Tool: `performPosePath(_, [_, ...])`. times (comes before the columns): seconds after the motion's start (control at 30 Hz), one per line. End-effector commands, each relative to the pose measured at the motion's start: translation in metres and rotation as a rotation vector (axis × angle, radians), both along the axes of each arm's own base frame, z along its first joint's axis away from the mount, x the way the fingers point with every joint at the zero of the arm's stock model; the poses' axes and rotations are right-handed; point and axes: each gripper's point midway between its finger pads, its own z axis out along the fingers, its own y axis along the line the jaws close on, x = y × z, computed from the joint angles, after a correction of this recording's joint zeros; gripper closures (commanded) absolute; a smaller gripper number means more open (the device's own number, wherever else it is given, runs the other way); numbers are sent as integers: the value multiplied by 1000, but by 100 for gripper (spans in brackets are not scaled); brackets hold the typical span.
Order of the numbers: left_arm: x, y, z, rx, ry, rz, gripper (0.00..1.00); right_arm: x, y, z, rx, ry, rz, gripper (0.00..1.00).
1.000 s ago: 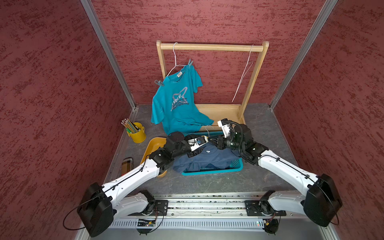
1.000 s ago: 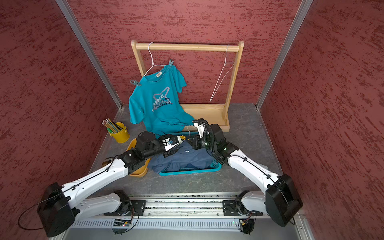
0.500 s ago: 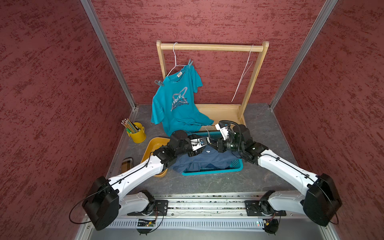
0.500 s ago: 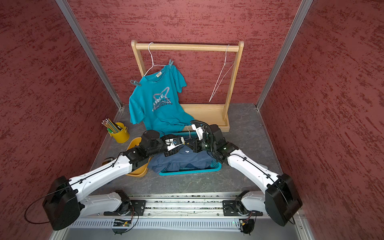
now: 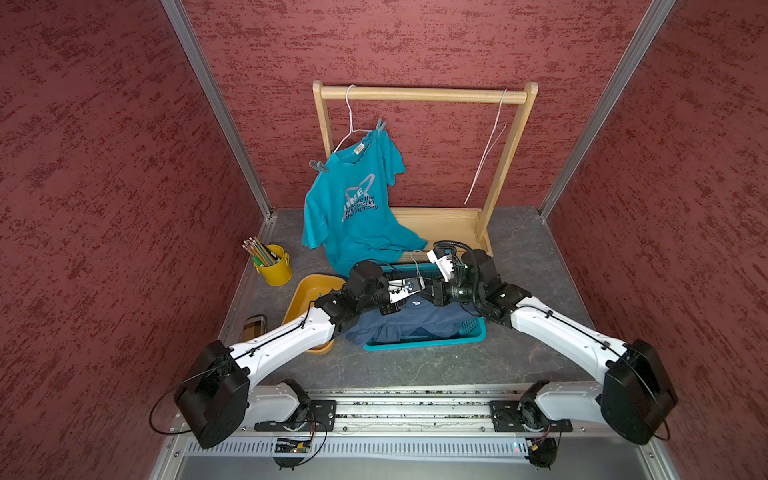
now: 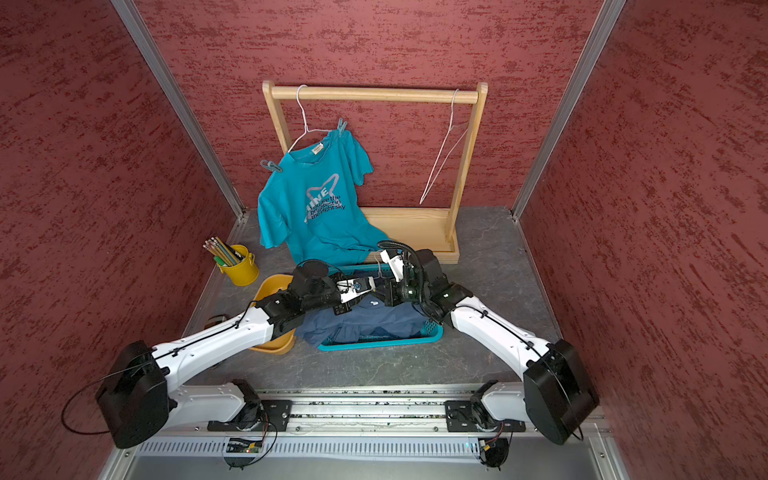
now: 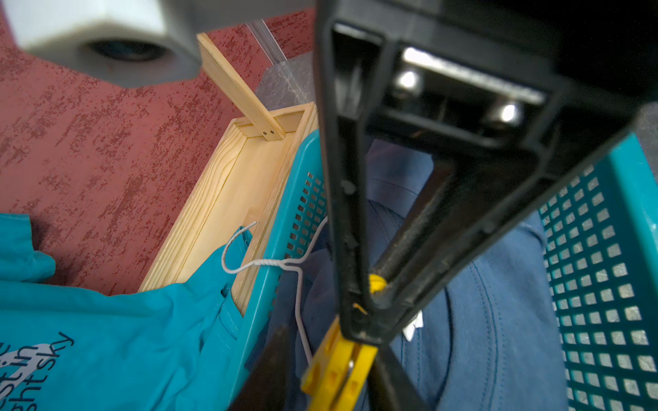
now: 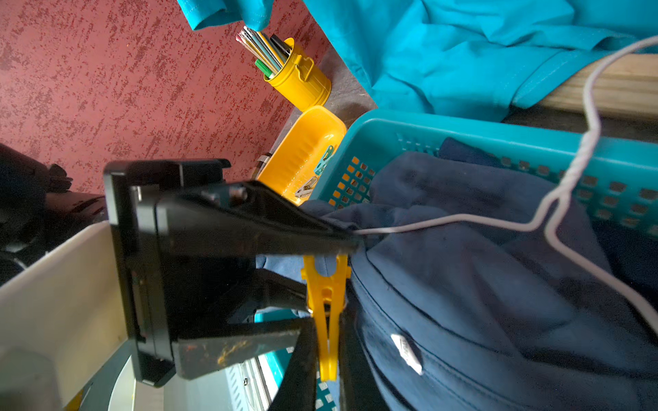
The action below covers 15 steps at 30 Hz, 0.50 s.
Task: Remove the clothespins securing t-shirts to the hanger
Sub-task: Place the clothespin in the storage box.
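Left claw [image 7: 366,322], wider a moment ago, is closing on the yellow clothespin [image 7: 336,373], lower centre, above the blue shirt [image 7: 480,320] in the basket [image 7: 605,231]. Right claw [image 8: 352,245] clamps the same clothespin. That should loosen it for pulling off. Farther back, upper centre, two clothespins [image 5: 318,166] hold the teal shirt [image 5: 357,216].

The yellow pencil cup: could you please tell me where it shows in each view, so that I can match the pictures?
In a top view: the pencil cup stands just behind the yellow tray, left of the teal basket.
In a top view: the pencil cup is in the same spot, behind the tray.
Left wrist: not in it.
Right wrist: the pencil cup sits beyond the tray's far end.
Shared landmark: the teal basket, in all four.
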Motion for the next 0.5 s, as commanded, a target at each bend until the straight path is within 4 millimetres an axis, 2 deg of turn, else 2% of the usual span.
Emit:
performPosePath(0.0, [-2, -2, 13, -22, -11, -11, 87, 3, 9, 20, 37, -38, 17, 91])
performPosePath(0.13, [-5, 0, 14, -21, -9, -3, 94, 7, 15, 30, 43, -55, 36, 88])
performPosePath(0.23, [-5, 5, 19, -38, -11, 23, 98, 12, 19, 40, 52, -71, 46, 75])
performPosePath(0.3, [-5, 10, 22, -51, -7, 58, 99, 14, 20, 49, 56, -92, 47, 61])
performPosePath(0.4, [-4, 24, 27, -89, 9, 138, 99, 24, 17, 59, 35, -139, 7, 51])
performPosePath(0.47, [-5, 34, 30, -142, 36, 201, 99, 30, 14, 65, 32, -173, -21, 49])
